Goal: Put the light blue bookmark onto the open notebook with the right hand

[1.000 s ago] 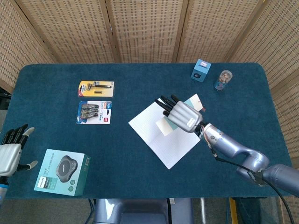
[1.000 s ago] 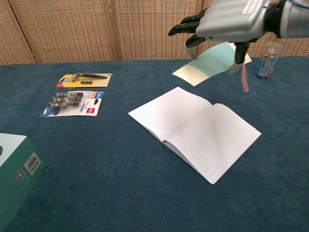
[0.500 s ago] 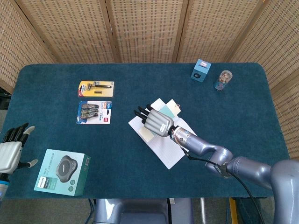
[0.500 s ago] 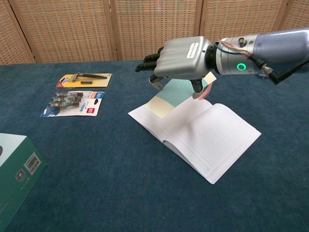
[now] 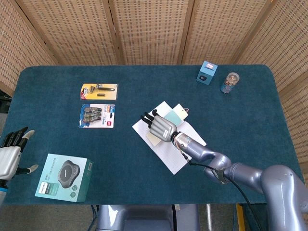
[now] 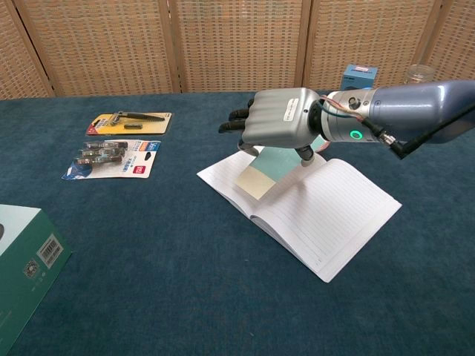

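The open notebook [image 5: 178, 150] [image 6: 334, 215] lies flat near the table's middle, its lined pages up. Just above its left page my right hand [image 5: 160, 127] [image 6: 278, 124] holds the light blue bookmark [image 5: 174, 114] [image 6: 271, 165], which slants down so its pale yellow end touches the page. The hand's back hides most of the bookmark in the head view. At the table's near left edge my left hand [image 5: 9, 154] hovers with fingers spread and nothing in them.
A green boxed device [image 5: 64, 177] [image 6: 18, 259] sits front left. Two blister packs [image 5: 98, 91] [image 5: 97, 116] lie at the back left. At the back right stand a small blue box [image 5: 207, 72] and a clear jar [image 5: 230, 83].
My right hand has carried the bookmark from above the notebook's right side leftward and down, until its yellow end meets the left page. The left hand has stayed put.
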### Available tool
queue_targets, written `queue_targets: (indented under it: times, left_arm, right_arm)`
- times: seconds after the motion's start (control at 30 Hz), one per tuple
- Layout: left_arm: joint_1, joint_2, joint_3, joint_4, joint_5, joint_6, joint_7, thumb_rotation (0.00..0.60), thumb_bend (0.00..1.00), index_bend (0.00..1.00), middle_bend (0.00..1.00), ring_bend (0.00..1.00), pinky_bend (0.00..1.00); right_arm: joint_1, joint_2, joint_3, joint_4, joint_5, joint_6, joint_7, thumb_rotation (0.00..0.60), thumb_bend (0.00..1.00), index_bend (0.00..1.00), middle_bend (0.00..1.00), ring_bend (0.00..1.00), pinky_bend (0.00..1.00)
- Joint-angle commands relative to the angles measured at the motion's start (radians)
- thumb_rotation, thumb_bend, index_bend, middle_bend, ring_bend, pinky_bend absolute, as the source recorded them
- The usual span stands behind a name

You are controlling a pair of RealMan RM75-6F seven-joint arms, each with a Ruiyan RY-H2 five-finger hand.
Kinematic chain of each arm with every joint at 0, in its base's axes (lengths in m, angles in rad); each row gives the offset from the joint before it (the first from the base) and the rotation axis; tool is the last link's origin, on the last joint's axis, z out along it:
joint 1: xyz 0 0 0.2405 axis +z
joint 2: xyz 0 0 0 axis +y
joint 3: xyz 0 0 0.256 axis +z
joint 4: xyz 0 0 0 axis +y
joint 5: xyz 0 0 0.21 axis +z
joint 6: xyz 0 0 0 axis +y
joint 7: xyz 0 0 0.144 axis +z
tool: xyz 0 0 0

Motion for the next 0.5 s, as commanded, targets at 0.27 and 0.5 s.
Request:
queue_targets:
  times: [0.27,0.5]
  left_arm:
    - [-0.001,-0.001,0.001,-0.003,-0.003,0.000,0.005,0.600,0.00,0.00,0.00,0.00,0.00]
    - [-0.002,0.002,0.002,-0.003,-0.002,-0.001,0.000,0.600,0.00,0.00,0.00,0.00,0.00]
  right_arm:
    - [0.012,-0.037,-0.022,0.040,-0.014,0.034,-0.050,0.600,0.03,0.59,0.00,0.00,0.23]
    - [0.016,-0.048,-0.044,0.066,-0.030,0.044,-0.067,0.600,0.00,0.24,0.00,0.00,0.23]
